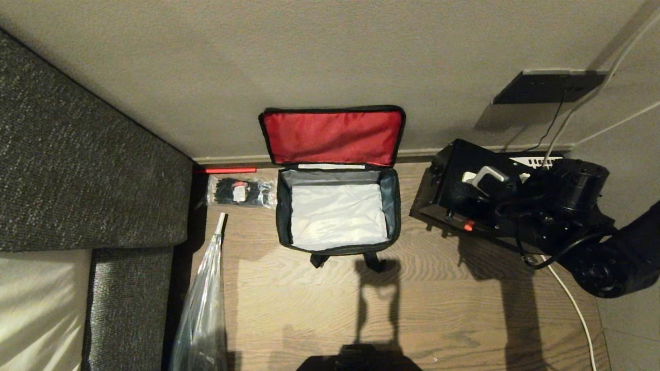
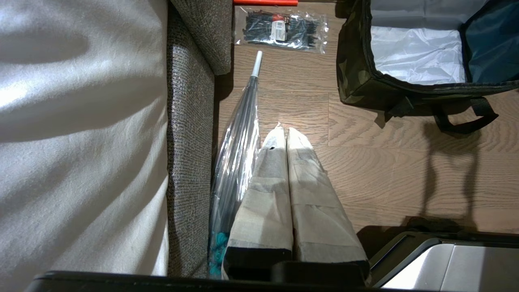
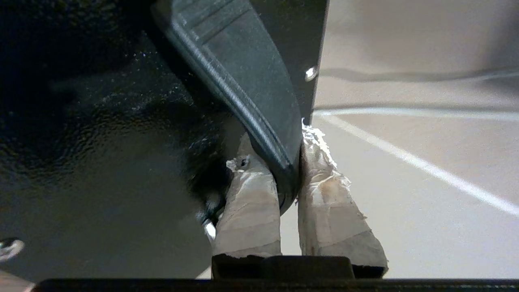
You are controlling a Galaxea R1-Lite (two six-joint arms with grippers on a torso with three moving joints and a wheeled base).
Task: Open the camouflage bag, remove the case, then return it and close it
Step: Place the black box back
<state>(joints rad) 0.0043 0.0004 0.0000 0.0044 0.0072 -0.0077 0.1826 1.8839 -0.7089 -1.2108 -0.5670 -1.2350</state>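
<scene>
The right pincer [image 3: 290,162] is squeezed tight on the handle of the hard black box-shaped case [image 1: 454,190], holding it up. To its left, the soft camouflage bag [image 1: 337,214] sits wide open on the wooden floor [image 1: 454,309].

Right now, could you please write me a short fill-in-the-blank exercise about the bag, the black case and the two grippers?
1. The bag stands open on the floor, its red-lined lid leaning against the ____.
2. The right gripper is shut on the handle of the ____.
3. The bag's pale inside holds ____.
4. The left gripper hangs ____ above the floor.

Missing words: wall; case; nothing; shut
</scene>
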